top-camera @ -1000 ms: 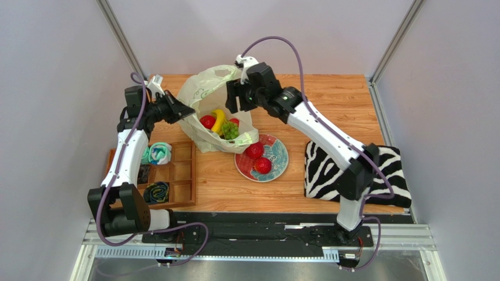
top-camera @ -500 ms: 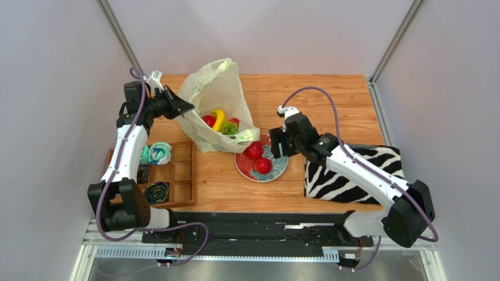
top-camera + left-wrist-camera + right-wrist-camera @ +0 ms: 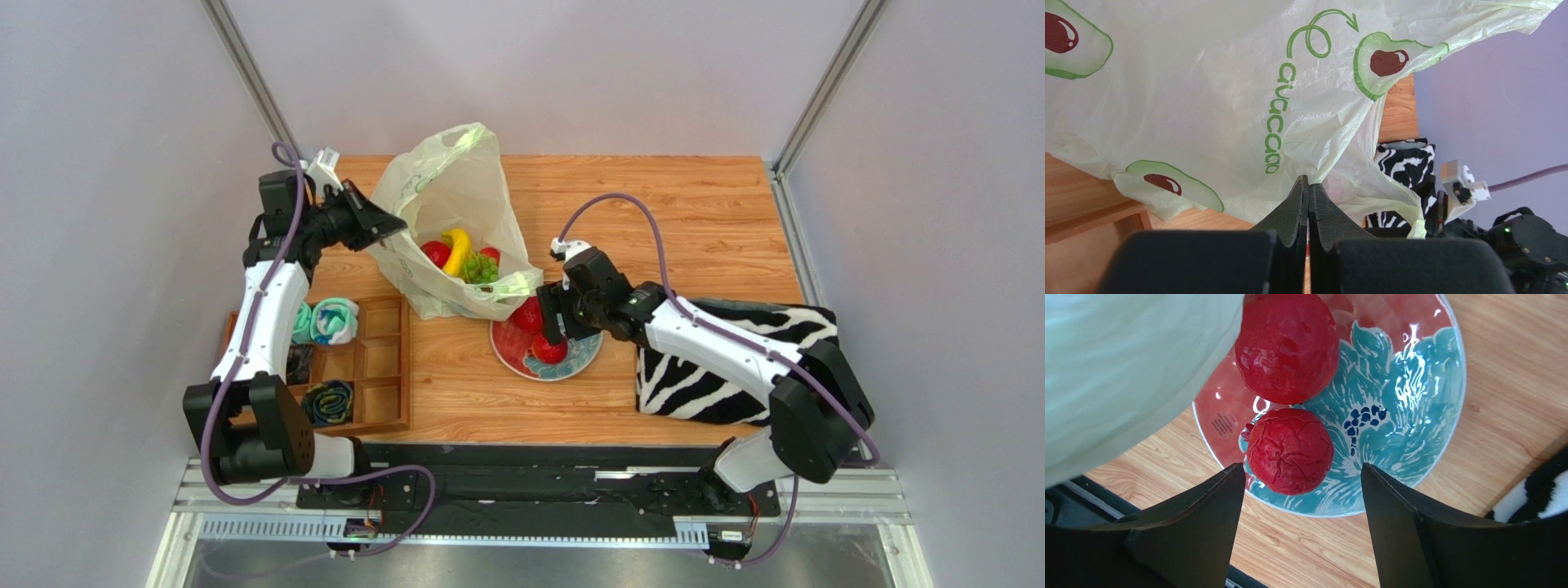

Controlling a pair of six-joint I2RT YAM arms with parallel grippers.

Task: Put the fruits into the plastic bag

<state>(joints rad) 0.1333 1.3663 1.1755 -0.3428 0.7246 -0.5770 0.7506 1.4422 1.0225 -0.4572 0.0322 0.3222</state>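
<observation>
The pale yellow-green plastic bag (image 3: pixel 456 196) stands open on the table, with a yellow banana (image 3: pixel 456 251), a red fruit (image 3: pixel 433 254) and green grapes (image 3: pixel 481 270) inside. My left gripper (image 3: pixel 390 228) is shut on the bag's edge (image 3: pixel 1315 173) and holds it up. Two red round fruits (image 3: pixel 1290 450) (image 3: pixel 1285 346) lie on the red-and-teal plate (image 3: pixel 1407 404). My right gripper (image 3: pixel 1303 468) hangs open just above the nearer red fruit, and shows over the plate in the top view (image 3: pixel 555 316). The dark oval fruit is not in view.
A zebra-striped cloth (image 3: pixel 687 368) lies right of the plate under my right arm. A wooden compartment tray (image 3: pixel 368 368) with rolled teal cloths (image 3: pixel 331 321) sits at the left, below the bag. The bag's side (image 3: pixel 1125 367) overhangs the plate's left rim.
My right arm has swung from the bag mouth down to the plate and now hovers low over the red fruits. The left gripper keeps holding the bag, which stands taller.
</observation>
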